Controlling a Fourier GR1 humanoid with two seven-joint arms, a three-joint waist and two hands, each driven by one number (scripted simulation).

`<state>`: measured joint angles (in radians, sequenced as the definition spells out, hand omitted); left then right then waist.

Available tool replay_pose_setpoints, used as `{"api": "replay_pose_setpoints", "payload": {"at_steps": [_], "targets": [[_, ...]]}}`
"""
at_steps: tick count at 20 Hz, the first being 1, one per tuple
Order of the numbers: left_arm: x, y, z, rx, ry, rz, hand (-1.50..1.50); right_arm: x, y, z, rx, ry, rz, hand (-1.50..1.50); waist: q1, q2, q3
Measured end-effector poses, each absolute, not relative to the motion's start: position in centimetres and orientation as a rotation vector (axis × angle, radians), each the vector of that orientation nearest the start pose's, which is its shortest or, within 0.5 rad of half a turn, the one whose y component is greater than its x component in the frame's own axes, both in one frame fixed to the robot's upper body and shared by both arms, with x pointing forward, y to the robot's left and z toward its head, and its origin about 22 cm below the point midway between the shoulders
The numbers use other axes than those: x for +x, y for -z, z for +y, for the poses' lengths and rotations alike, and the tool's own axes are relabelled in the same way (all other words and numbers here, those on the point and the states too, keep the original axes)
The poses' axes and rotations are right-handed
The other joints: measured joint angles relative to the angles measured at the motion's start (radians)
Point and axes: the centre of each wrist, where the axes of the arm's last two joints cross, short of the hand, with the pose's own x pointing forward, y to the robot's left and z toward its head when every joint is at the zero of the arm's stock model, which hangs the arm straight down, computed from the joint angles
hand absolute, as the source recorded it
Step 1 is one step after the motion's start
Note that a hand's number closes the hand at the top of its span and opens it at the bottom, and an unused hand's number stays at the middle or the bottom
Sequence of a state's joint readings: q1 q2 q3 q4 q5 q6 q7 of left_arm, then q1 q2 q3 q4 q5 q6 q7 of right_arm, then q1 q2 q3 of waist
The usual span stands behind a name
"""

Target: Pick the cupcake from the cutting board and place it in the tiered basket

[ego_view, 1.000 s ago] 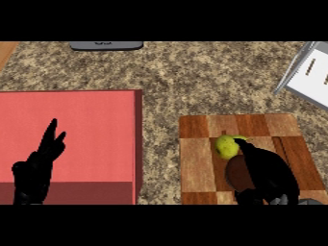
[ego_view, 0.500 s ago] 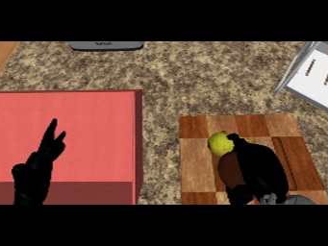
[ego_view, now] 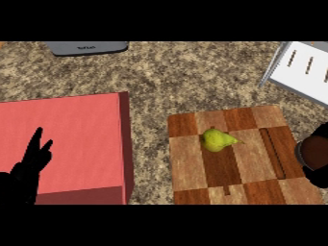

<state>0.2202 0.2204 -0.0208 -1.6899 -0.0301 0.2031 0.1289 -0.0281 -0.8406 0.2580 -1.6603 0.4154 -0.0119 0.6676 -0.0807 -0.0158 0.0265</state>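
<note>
The left hand [ego_view: 20, 175] shows in the lower left of the frame, a black shape coming up from the bottom edge. Its fingers are straight and point upward, slightly spread at the tips, and they hold nothing. The right hand [ego_view: 327, 166] sits at the right edge, in the lower right of the frame, partly cut off by the border. Its black fingers and thumb curl around a round brown thing [ego_view: 318, 153], one arc above it and one below, so the hand wraps it from the right side.
</note>
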Motion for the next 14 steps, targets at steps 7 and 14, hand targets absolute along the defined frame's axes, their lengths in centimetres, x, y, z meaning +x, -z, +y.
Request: {"api": "replay_pose_setpoints", "payload": {"at_steps": [7,14], "targets": [[18.0,0.2,29.3,0.401,-0.019,-1.35,0.0,24.0,-16.7,-42.0,-1.058,-0.464,-1.085,1.5,-0.023,-0.011,-0.005],[18.3,0.2,28.9,0.394,-0.006,-1.373,0.0,21.4,-26.0,-47.1,-1.18,-0.38,-1.275,1.5,-0.007,-0.012,-0.009]]}}
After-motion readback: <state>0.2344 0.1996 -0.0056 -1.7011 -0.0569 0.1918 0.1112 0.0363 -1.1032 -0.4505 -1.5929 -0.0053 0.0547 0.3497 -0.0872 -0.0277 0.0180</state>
